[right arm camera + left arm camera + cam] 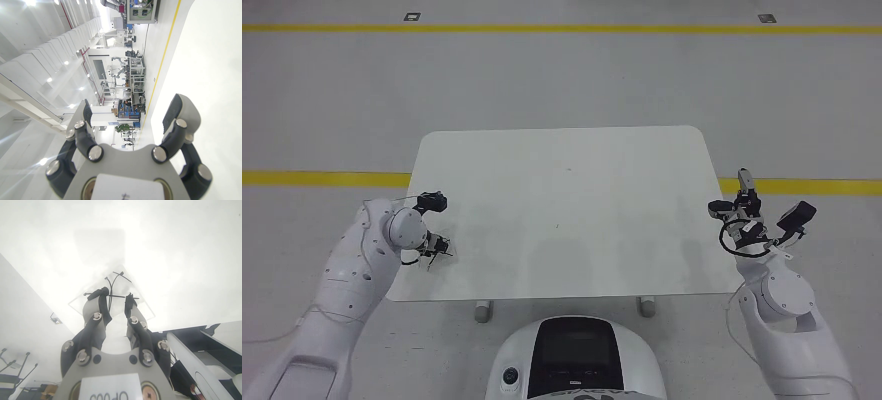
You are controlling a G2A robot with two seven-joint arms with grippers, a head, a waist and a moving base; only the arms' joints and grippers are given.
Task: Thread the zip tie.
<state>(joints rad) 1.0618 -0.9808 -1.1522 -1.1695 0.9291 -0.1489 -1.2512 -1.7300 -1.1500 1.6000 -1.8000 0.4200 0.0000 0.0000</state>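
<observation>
Closest to the lens is the left end effector (116,294), its two dark-tipped fingers a narrow gap apart and pointed down at the bench (562,200). One black zip tie (117,296) runs crosswise over both tips, its head end sticking out past one finger and its tail past the other. Whether the tips have any real hold on it cannot be told. Just beyond the tips lie more loose zip ties (122,277), one of them straight, the others curved and crossing the first tie. All of them lie within a faint rectangular outline that looks like a clear sheet (144,298) lying flat on the white top.

From above, this arm is at the bench's front left corner. The right end effector (130,102) is off the bench's right edge, its fingers spread wide with nothing between them.

The bench is a plain white rectangle with rounded corners. It stands on a pale grey floor (332,100) crossed by yellow lines (562,28). The right wrist camera looks along one of those lines into a large bright hall with rows of ceiling lights, racks and workstations, and a potted plant (122,128).
</observation>
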